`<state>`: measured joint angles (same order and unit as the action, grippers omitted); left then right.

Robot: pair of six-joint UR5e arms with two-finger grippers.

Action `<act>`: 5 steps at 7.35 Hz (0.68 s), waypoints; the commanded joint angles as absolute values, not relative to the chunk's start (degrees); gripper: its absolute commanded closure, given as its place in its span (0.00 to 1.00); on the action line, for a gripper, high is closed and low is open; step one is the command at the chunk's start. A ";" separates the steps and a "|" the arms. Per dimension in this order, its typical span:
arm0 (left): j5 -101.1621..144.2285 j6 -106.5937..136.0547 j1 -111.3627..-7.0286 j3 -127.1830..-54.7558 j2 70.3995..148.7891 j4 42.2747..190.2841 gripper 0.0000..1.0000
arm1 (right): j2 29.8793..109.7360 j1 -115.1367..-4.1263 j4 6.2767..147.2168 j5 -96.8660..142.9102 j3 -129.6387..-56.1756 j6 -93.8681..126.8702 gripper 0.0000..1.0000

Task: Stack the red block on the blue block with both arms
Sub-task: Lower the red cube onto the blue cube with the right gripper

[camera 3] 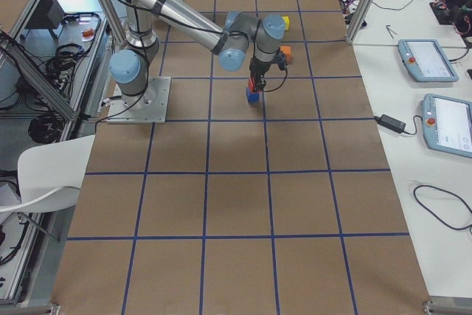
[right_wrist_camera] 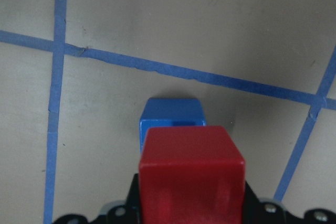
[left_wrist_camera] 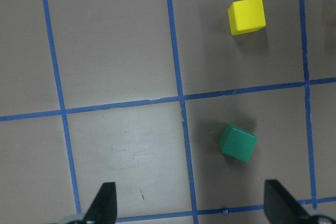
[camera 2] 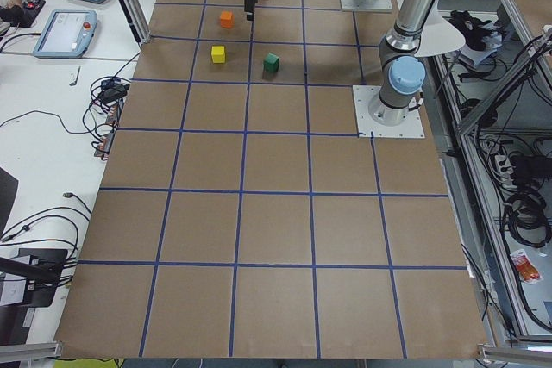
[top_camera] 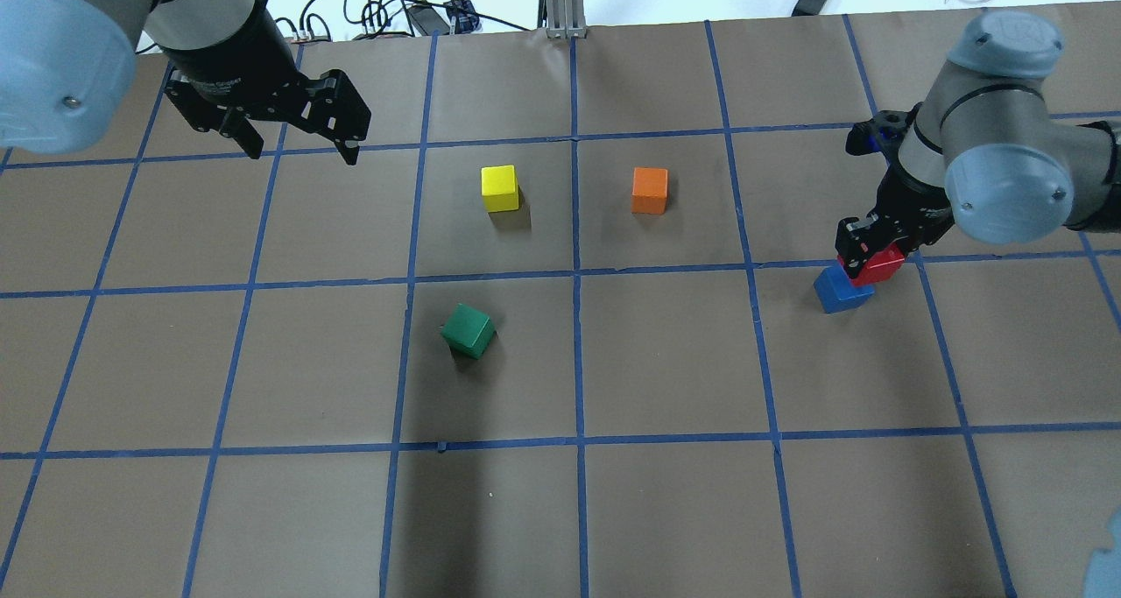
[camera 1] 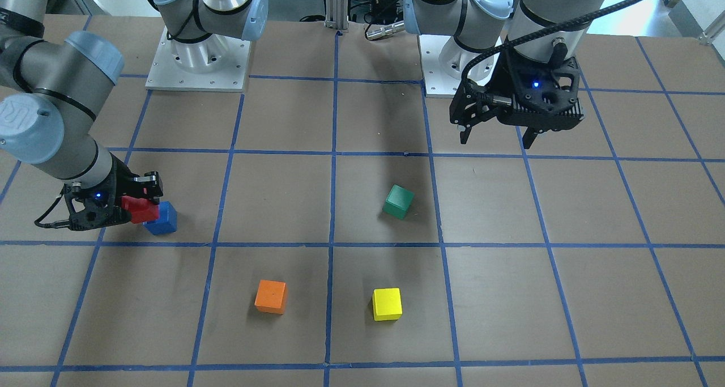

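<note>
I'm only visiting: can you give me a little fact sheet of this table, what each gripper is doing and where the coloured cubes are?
right gripper: shut on the red block, just above the blue block
left gripper: open, empty, raised off the table
blue block: on the table, partly under the red block
loose blocks: green block, orange block, yellow block, each alone

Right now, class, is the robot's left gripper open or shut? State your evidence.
Open. In its wrist view the left gripper shows two fingertips wide apart, only bare table between them, nothing held.
</note>
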<state>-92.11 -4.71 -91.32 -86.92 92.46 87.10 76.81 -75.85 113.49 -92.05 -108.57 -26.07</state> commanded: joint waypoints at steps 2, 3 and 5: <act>-92.11 -4.75 -91.32 -86.92 92.55 87.10 0.00 | 76.47 -75.85 114.52 -91.76 -108.90 -25.67 1.00; -92.11 -4.75 -91.32 -86.92 92.55 87.01 0.00 | 76.46 -75.85 114.43 -91.76 -108.90 -25.66 1.00; -92.11 -4.75 -91.32 -86.84 92.64 87.01 0.00 | 76.03 -75.85 114.35 -91.58 -109.34 -25.93 1.00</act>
